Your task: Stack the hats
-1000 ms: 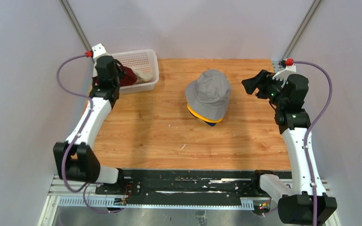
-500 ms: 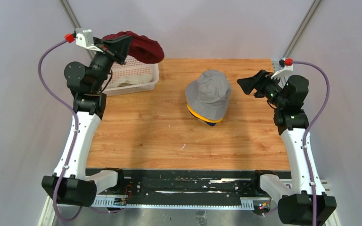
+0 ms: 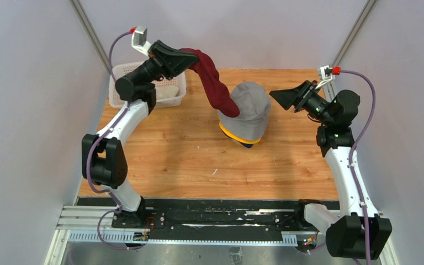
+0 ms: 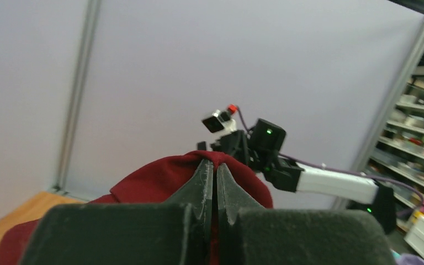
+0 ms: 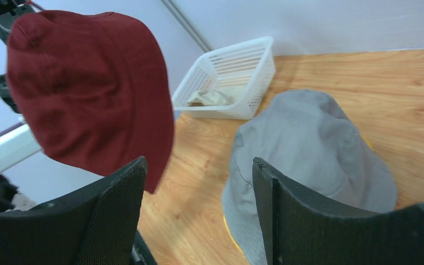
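Rear overview, two wrist close-ups; shared red hat (image 3: 212, 83)

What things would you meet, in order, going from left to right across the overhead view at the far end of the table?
In order: white perforated basket → dark red hat → grey hat → right claw.

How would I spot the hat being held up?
On the wooden table, find the white basket at the far left corner. Near it, the left gripper pinches the dark red hat. Only it hangs in midair, unlike the grey hat.
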`<state>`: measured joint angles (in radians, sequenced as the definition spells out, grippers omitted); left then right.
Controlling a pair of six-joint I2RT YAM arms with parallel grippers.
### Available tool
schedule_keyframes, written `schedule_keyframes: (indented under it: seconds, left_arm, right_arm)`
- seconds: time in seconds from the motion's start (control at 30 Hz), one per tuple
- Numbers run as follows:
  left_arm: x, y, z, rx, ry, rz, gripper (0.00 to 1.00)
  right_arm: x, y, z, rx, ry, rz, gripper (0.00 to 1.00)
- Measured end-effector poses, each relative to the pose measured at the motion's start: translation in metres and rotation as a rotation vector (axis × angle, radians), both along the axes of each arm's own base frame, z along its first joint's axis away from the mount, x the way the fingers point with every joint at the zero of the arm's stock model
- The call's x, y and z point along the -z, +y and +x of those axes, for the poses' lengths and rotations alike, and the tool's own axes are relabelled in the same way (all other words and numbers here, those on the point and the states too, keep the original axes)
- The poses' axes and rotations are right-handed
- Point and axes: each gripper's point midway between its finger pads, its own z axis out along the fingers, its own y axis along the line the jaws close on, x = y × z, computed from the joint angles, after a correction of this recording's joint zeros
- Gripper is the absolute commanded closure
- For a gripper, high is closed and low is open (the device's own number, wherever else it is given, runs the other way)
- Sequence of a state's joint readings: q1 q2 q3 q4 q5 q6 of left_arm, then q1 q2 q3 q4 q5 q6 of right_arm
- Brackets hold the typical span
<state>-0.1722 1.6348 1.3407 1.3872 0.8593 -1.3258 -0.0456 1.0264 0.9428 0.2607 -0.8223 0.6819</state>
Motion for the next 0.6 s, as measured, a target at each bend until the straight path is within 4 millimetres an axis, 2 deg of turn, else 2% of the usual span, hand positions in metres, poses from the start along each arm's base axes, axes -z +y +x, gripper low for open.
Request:
schedule_keyframes:
  seconds: [0.1,0.27,0.6]
  left_arm:
    - [0.005,-0.021,-0.016,0.113,-0.018,0.045,1.0]
    - [0.002,-0.036,-0.044,0.2,-0.115,0.113,1.0]
    - [0.025,-0.066,-0.073,0.321,-0.185,0.232,1.0]
  right_arm:
    - [-0.003,0.006,0.0,-0.053,0.004,0.046,0.32]
    - [-0.004,0.016,0.001,-0.139,0.015,0.133,0.33]
    - [-0.001,0.041,0.001,-0.294,0.05,0.254,0.35]
